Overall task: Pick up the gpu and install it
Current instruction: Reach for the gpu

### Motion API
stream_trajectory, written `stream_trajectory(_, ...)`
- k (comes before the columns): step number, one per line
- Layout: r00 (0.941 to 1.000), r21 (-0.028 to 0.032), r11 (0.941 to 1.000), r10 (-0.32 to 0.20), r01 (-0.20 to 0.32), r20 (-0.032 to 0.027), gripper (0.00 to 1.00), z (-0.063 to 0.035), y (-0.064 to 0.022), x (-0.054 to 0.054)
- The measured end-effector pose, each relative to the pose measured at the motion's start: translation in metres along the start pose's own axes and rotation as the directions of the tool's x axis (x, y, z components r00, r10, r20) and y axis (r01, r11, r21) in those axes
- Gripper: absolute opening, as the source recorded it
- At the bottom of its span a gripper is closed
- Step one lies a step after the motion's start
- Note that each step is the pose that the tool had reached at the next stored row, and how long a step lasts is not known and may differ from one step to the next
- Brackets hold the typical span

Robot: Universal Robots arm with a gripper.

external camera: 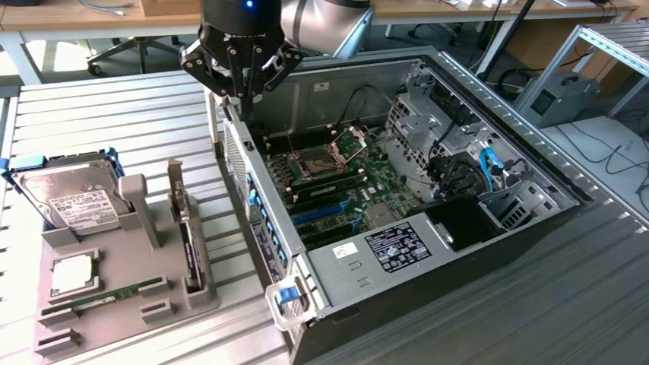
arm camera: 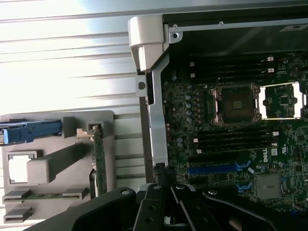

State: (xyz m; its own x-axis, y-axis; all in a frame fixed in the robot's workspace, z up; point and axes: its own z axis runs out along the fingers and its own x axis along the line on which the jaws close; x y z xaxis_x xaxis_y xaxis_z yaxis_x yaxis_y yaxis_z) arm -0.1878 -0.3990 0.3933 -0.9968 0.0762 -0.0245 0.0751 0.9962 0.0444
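The gpu (external camera: 182, 217) stands on edge in a slot of the grey holder (external camera: 208, 293) at the exterior view's left, a thin green board with a silver bracket on top. In the wrist view the gpu (arm camera: 99, 159) shows as a narrow green strip. My gripper (external camera: 243, 97) hangs shut and empty above the far end of the open computer case's left wall, well up and to the exterior view's right of the gpu. The gripper's black fingers (arm camera: 154, 211) show in the wrist view. Blue card slots (external camera: 322, 213) lie on the motherboard (arm camera: 231, 144) inside the case.
The holder also carries a silver hard drive (external camera: 71, 199) with blue rails, a square chip (external camera: 73, 275) and a narrow green memory stick (external camera: 106, 295). The case has drive cages and cables (external camera: 487, 171) on its far side. Everything rests on a ribbed metal table (external camera: 102, 114).
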Motion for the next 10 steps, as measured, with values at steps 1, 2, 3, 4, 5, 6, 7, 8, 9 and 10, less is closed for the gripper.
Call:
stream_trajectory(1, 1.0, 0.0, 1.0, 0.0, 0.0, 0.0, 0.11, 0.0, 0.0, 0.0004)
stream_trajectory(2, 1.0, 0.0, 1.0, 0.0, 0.0, 0.0, 0.11, 0.0, -0.0001, 0.0007)
stream_trajectory(3, 1.0, 0.0001, 1.0, 0.0, 0.0, -0.0001, 0.11, -0.0001, -0.0001, 0.001)
stream_trajectory(4, 1.0, 0.0, 1.0, 0.0, 0.0, 0.0, 0.11, -0.0001, -0.0001, 0.0014)
stream_trajectory(5, 1.0, -0.0001, 1.0, 0.0, 0.0, 0.0, 0.11, 0.0, -0.0001, 0.0017)
stream_trajectory(6, 1.0, 0.0, 1.0, 0.0, 0.0, 0.0, 0.11, -0.0001, -0.0001, 0.002)
stream_trajectory(7, 1.0, 0.0, 1.0, 0.0, 0.0, 0.0, 0.11, -0.0001, -0.0002, 0.0023)
stream_trajectory(8, 1.0, 0.0, 1.0, 0.0, 0.0, 0.0, 0.11, -0.0001, -0.0002, 0.0026)
stream_trajectory(9, 1.0, 0.0, 1.0, 0.0, 0.0, 0.0, 0.11, -0.0001, -0.0002, 0.003)
stream_trajectory(10, 1.0, 0.0, 1.0, 0.0, 0.0, 0.0, 0.11, -0.0001, -0.0003, 0.0034)
